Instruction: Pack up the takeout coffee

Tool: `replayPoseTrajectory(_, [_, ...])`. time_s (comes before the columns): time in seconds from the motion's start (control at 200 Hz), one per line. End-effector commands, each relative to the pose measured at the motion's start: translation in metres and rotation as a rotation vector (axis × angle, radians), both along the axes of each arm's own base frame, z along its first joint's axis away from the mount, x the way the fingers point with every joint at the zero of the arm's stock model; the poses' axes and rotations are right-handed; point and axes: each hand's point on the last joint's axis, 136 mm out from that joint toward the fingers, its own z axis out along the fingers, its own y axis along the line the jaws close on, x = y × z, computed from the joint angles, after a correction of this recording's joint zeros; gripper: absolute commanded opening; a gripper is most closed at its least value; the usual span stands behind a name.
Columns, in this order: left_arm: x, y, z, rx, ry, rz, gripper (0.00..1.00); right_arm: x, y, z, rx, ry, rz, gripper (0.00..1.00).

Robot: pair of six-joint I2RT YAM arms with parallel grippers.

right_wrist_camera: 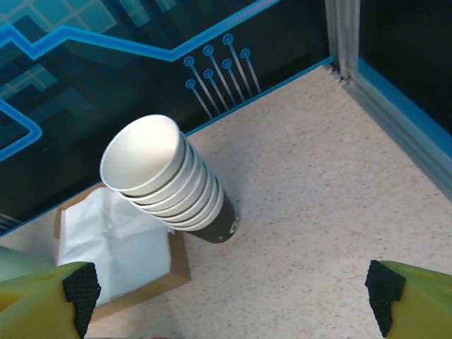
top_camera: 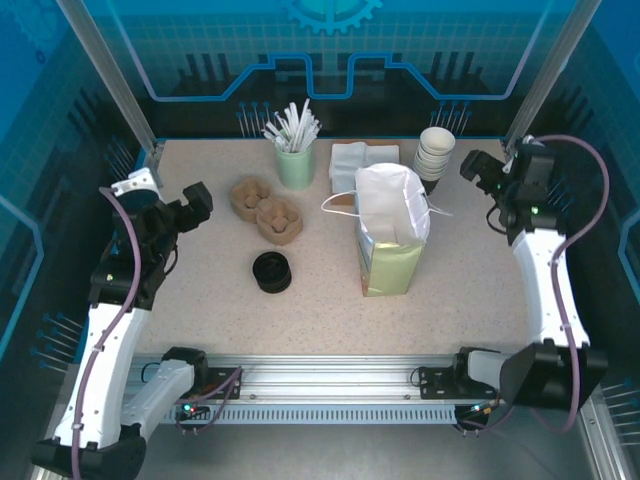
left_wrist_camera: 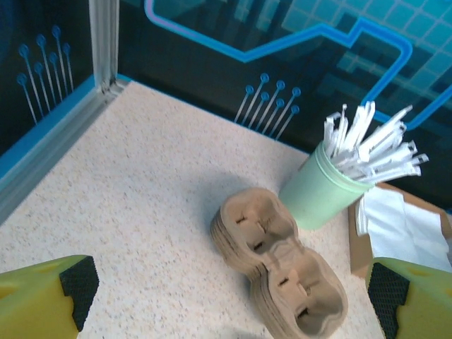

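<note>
The takeout coffee is out of view. A stack of nested white cups (top_camera: 434, 152) (right_wrist_camera: 166, 180) stands at the back right, and a black stack of round lids (top_camera: 272, 271) sits mid-table. A paper bag (top_camera: 390, 235), white on top with an olive-green side, stands upright in the middle with its handles splayed. My left gripper (top_camera: 200, 205) (left_wrist_camera: 229, 289) hovers open at the left, beside the brown moulded cup carriers (top_camera: 266, 208) (left_wrist_camera: 279, 265). Near the cup stack, my right gripper (top_camera: 483, 170) (right_wrist_camera: 229, 293) hangs open, holding nothing.
A pale green tumbler of white sticks (top_camera: 296, 160) (left_wrist_camera: 321, 194) stands at the back centre. White napkins in a brown tray (top_camera: 362, 157) (right_wrist_camera: 113, 244) lie between tumbler and cups. Blue walls and metal posts (top_camera: 110, 75) enclose the table; a rail (top_camera: 330, 380) runs along the near edge.
</note>
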Motion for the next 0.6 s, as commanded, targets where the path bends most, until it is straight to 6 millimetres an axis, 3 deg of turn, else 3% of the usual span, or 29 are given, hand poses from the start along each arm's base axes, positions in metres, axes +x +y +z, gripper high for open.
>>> replayPoseTrajectory(0.0, [-0.005,-0.017,-0.007,-0.032,0.066,-0.09,0.99,0.011,0.015,-0.013,0.099,0.119,0.046,1.0])
replayPoseTrajectory(0.165, [0.0,-0.036,-0.009,-0.053,0.072,-0.199,0.99,0.058,0.024,-0.019,0.118,0.204,0.071,0.92])
replayPoseTrajectory(0.345, [0.009,-0.042,-0.014,-0.061,0.1,-0.232,0.99,0.102,0.036,-0.035,0.086,0.289,0.088,0.81])
replayPoseTrajectory(0.595, [0.018,-0.044,-0.026,-0.058,0.14,-0.238,0.99,0.135,0.034,-0.058,0.022,0.365,0.059,0.74])
